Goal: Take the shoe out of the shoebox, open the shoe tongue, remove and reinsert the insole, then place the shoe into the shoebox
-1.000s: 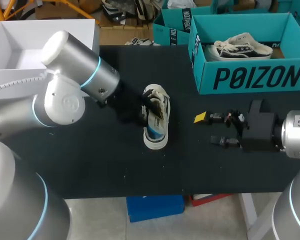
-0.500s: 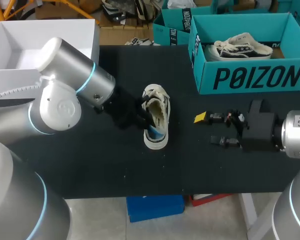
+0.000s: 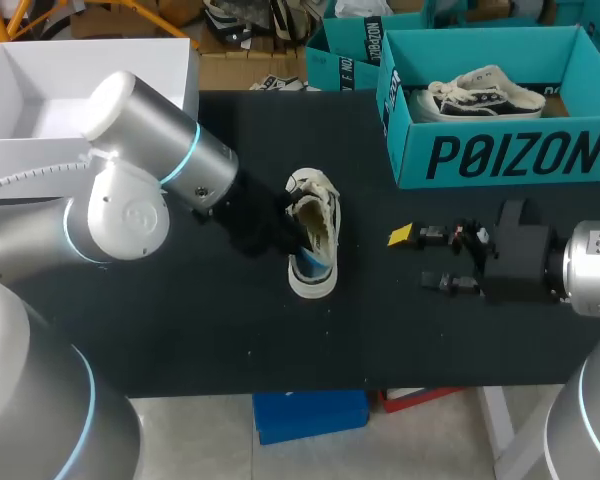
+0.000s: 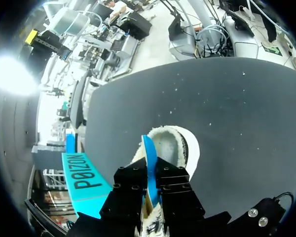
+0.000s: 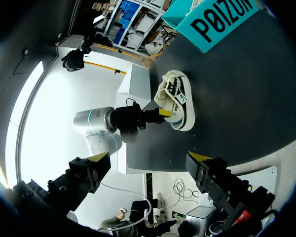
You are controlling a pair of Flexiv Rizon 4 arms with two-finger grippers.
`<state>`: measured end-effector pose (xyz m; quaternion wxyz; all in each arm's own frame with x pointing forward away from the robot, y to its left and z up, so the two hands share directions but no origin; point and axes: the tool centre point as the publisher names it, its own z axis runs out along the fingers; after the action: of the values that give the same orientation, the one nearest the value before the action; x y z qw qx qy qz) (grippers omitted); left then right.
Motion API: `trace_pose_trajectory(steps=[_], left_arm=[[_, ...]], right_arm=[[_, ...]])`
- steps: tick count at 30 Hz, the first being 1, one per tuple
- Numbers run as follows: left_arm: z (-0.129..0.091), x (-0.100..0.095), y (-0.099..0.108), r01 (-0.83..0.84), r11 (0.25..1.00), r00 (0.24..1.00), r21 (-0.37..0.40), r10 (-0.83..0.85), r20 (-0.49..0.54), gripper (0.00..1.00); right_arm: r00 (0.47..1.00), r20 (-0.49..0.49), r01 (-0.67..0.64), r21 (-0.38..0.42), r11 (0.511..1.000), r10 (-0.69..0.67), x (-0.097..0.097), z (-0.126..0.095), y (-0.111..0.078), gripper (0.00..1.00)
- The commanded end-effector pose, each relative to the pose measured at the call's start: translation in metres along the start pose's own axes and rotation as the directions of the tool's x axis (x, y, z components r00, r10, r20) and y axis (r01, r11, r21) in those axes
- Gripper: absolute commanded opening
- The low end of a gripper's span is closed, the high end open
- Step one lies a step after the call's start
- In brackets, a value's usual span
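Shoe (image 3: 315, 212): a low cream-white sneaker with dark stripes on its side. It lies on the black worktop (image 3: 180, 330), outside the shoebox (image 3: 500, 150). A bright blue insole (image 4: 147, 153) stands on edge, partly out of the pale, fuzzy-looking opening.

Left gripper (image 3: 298, 238): it is at the shoe's opening, with the left arm (image 3: 140, 190) coming in from the side. The fingers are nearly together, each pressing one face of the insole's blue edge, so I log a firm pinch on the insole. The shoe's rounded white end lies just ahead of this gripper.

Right gripper (image 5: 148, 157): it is well apart from the shoe, on the side away from the left gripper. Its two yellow tips are spread wide with nothing between them. The shoe lies ahead of it and the teal shoebox is further off to one side.

View notes:
- Head view: the dark body of the left gripper hides its fingers, so the grip cannot be read there. Only a patch of blue shows in the shoe. Only this view looks into the shoebox, where a second shoe (image 3: 485, 95) of the same look lies.
- Left wrist view: this is the only view that shows the pinch on the insole.
- Right wrist view: it shows the shoe's striped side and one yellow tip of the left gripper at the opening.
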<state>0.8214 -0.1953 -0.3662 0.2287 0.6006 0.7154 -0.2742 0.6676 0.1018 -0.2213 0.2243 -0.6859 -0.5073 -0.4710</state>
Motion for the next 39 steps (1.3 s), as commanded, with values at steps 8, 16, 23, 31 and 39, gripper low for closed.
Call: trace_pose_trajectory(steps=[8, 16, 23, 31, 39], left_arm=[[0.014, 0.001, 0.017, 0.013, 0.999, 0.999, -0.043, -0.015, -0.047, 0.0], [0.018, 0.002, 0.018, 0.02, 0.998, 0.998, -0.061, -0.024, -0.06, 0.0], [0.012, 0.001, 0.006, 0.01, 1.0, 0.999, -0.014, -0.011, -0.04, 0.74], [-0.03, -0.003, 0.002, -0.04, 0.998, 0.999, -0.053, 0.039, -0.017, 0.47], [-0.038, -0.002, 0.0, -0.111, 0.99, 0.988, -0.091, 0.099, -0.122, 0.0]], right_arm=[[1.0, -0.001, 0.0, 0.0, 1.0, 0.0, 0.0, 0.001, 0.0, 1.0], [1.0, -0.001, 0.0, 0.0, 1.0, 0.0, 0.0, 0.001, 0.0, 1.0], [1.0, -0.001, 0.0, 0.0, 1.0, 0.0, 0.0, 0.001, 0.0, 1.0], [1.0, -0.001, 0.0, 0.0, 1.0, 0.0, 0.0, 0.001, 0.0, 1.0], [1.0, -0.001, 0.0, 0.0, 1.0, 0.0, 0.0, 0.001, 0.0, 1.0]])
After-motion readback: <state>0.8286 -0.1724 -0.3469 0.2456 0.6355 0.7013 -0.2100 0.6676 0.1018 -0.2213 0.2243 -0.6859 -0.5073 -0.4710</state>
